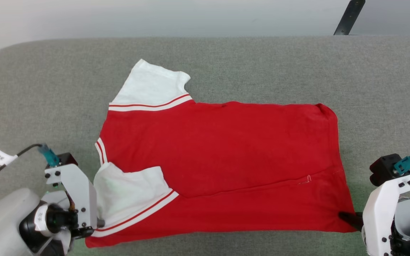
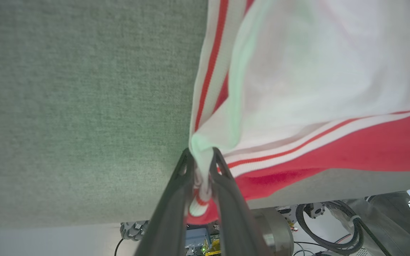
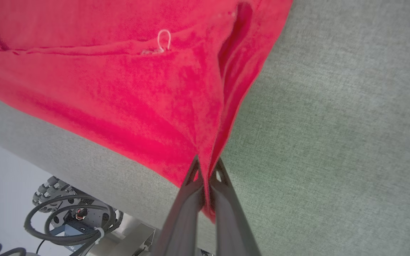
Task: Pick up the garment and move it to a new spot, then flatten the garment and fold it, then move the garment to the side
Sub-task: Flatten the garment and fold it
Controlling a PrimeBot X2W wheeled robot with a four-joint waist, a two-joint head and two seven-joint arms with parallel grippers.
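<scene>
The garment [image 1: 219,153], a red T-shirt with white striped-trim sleeves, lies spread on the grey padded table [image 1: 262,64], its near long edge folded over the body. One white sleeve points to the far side and the other lies folded at the near left. My left gripper [image 1: 100,223] grips the near-left sleeve corner; in the left wrist view white cloth [image 2: 297,89] is pinched between its fingers [image 2: 201,156]. At the near right, my right gripper [image 1: 347,217] is shut on the hem corner, and red fabric [image 3: 119,89] runs into its fingertips [image 3: 206,165].
The table's near edge runs just under both gripped corners. Past it I see the robot's base, wheels and cables [image 3: 69,217]. A dark bar [image 1: 349,16] leans beyond the far right edge. A tagged cable [image 1: 0,157] trails from the left wrist.
</scene>
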